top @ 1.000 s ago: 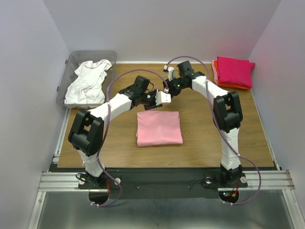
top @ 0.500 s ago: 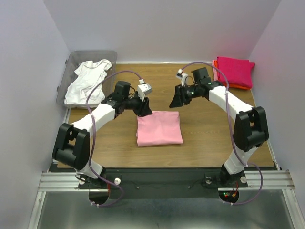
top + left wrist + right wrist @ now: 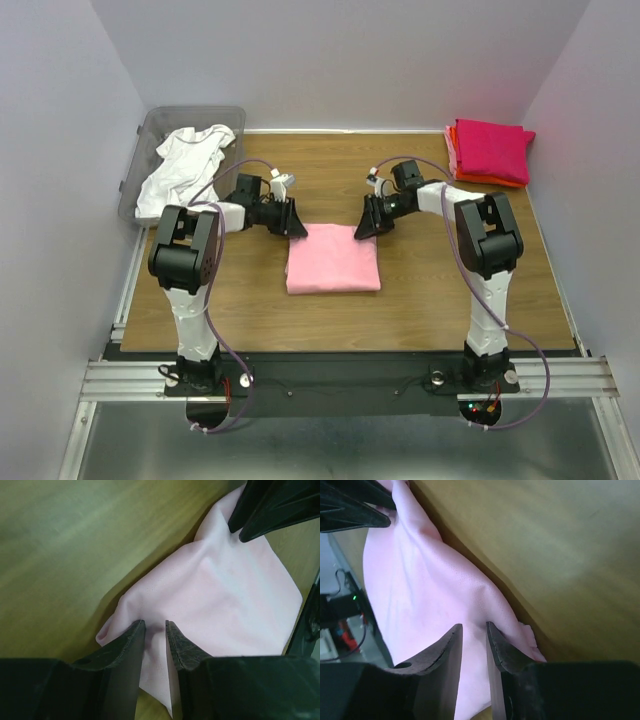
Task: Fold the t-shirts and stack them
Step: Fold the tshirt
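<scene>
A light pink t-shirt (image 3: 333, 258), folded into a flat rectangle, lies mid-table. My left gripper (image 3: 293, 222) is at its far left corner. In the left wrist view the gripper (image 3: 155, 625) has its jaws part open on pink fabric (image 3: 235, 590). My right gripper (image 3: 365, 226) is at the far right corner. In the right wrist view it (image 3: 474, 626) touches the pink fabric (image 3: 420, 590) the same way. A white t-shirt (image 3: 185, 165) lies crumpled in the grey bin (image 3: 150, 125). A folded magenta t-shirt (image 3: 492, 148) tops an orange one (image 3: 490, 181) at the far right.
The grey bin stands on the table's far left corner. The folded stack sits against the far right wall. Each wrist view shows the other gripper's black fingers (image 3: 270, 505) (image 3: 350, 505) at the opposite corner of the pink shirt.
Both grippers swung apart from the far middle of the table and came down onto the pink shirt's two far corners. Their jaws are now part open on the fabric there.
</scene>
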Robot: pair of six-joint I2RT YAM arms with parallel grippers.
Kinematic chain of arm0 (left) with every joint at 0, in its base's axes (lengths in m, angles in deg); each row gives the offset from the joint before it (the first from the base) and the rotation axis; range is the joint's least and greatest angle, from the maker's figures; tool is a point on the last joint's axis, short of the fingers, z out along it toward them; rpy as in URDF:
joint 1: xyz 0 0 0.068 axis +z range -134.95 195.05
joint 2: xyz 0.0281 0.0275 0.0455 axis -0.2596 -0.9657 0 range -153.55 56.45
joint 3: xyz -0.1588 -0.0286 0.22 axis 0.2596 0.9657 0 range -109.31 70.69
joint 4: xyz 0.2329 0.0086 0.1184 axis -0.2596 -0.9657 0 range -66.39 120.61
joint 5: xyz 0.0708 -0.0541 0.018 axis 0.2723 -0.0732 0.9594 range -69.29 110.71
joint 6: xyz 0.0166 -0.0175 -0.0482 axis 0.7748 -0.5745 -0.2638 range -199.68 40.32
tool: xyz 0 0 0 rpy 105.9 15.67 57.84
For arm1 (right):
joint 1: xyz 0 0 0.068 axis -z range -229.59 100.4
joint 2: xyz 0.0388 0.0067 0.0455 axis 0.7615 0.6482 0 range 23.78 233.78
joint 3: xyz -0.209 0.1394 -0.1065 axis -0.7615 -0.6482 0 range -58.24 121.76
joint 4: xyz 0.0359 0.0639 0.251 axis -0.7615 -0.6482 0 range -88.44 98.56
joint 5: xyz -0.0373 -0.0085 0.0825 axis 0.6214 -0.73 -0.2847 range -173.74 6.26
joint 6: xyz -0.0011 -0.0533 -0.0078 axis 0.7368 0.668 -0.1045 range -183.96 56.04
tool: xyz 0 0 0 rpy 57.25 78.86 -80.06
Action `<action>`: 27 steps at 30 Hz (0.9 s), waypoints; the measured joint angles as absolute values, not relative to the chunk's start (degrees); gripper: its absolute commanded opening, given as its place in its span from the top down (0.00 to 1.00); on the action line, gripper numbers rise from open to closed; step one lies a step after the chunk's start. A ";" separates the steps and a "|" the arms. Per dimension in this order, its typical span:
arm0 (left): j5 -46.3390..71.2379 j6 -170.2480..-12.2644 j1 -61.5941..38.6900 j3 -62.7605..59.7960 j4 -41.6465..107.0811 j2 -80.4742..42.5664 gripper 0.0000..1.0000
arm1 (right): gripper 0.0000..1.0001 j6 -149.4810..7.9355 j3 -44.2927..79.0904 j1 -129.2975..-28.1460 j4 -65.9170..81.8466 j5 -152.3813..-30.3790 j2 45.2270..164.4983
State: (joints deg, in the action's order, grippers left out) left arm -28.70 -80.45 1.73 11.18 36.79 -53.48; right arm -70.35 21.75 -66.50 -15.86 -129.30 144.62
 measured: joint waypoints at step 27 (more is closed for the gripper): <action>-34.66 -97.15 -8.63 19.66 53.18 -47.84 0.64 | 0.62 -74.64 9.86 -68.18 -9.99 -138.20 137.73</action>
